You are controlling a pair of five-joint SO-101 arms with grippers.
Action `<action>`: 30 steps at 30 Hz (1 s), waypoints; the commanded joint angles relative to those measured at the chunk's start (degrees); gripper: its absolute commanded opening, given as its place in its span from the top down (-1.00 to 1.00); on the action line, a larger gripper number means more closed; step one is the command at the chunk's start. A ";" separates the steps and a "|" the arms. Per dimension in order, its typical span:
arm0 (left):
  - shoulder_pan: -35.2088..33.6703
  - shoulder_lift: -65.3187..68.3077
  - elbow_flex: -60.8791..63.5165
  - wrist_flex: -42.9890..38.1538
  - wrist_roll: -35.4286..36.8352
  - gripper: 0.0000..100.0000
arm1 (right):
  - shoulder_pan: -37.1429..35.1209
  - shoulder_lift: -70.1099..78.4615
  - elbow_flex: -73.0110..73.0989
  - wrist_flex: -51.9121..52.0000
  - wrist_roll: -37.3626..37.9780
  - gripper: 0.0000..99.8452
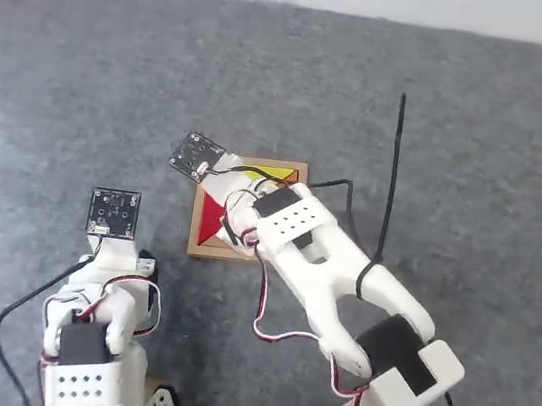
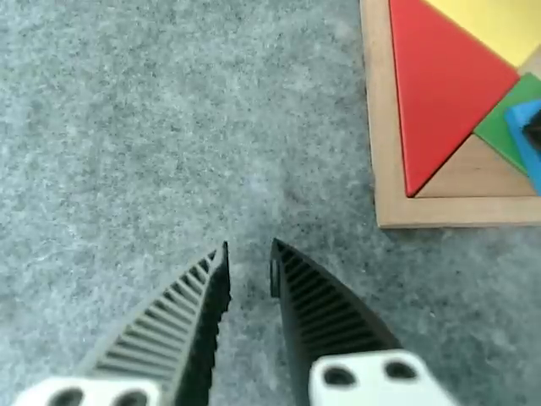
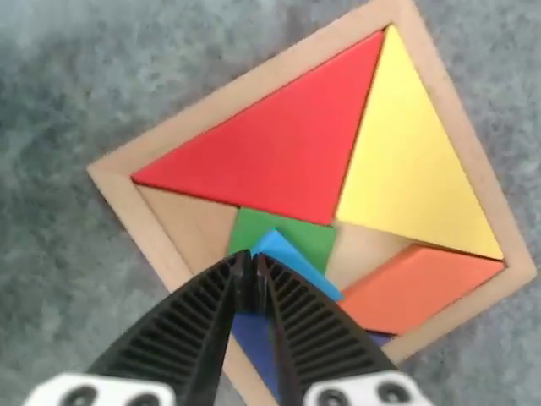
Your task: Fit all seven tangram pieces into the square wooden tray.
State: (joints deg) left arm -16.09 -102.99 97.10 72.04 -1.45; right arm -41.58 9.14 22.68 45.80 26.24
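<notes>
Tray [image 3: 110, 172] part-filled; right claw [image 3: 252, 266] above.

There is one square wooden tray [image 3: 254, 89], and six flat coloured pieces can be counted in it. They are one large red triangle [image 3: 279, 161], one large yellow triangle [image 3: 414, 169], one green piece [image 3: 314, 241], one small light-blue triangle [image 3: 296, 266], one orange parallelogram [image 3: 423, 288] and one dark-blue piece [image 3: 252, 338], which is mostly hidden and so perhaps not a separate piece. One grey carpeted table [image 1: 462, 139] carries two white robot arms, the left arm [image 1: 85, 379] and the right arm [image 1: 342, 274], with two black-fingered grippers, the left gripper [image 2: 249, 254] and the right gripper [image 3: 252, 258].
</notes>
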 commanded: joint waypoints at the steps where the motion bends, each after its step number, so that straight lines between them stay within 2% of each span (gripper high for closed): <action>1: 0.18 -1.05 -0.66 0.18 0.00 0.84 | 4.00 1.10 -2.46 3.38 4.31 0.98; 8: 0.18 -1.05 -0.66 0.18 0.00 0.84 | 6.55 1.10 -5.98 5.05 8.62 0.98; 21: 0.18 -1.05 -0.66 0.18 0.00 0.84 | 6.11 1.36 -6.07 -1.54 10.37 0.98; 25: 0.18 -1.05 -0.66 0.18 0.00 0.84 | 4.26 4.70 -7.12 -1.45 13.54 0.98; 30: 0.18 -1.05 -0.66 0.18 0.00 0.84 | 3.82 7.78 -10.37 -1.27 13.45 0.98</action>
State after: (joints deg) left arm -16.09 -102.99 97.10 72.04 -1.45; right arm -37.54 16.62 15.30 44.84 38.99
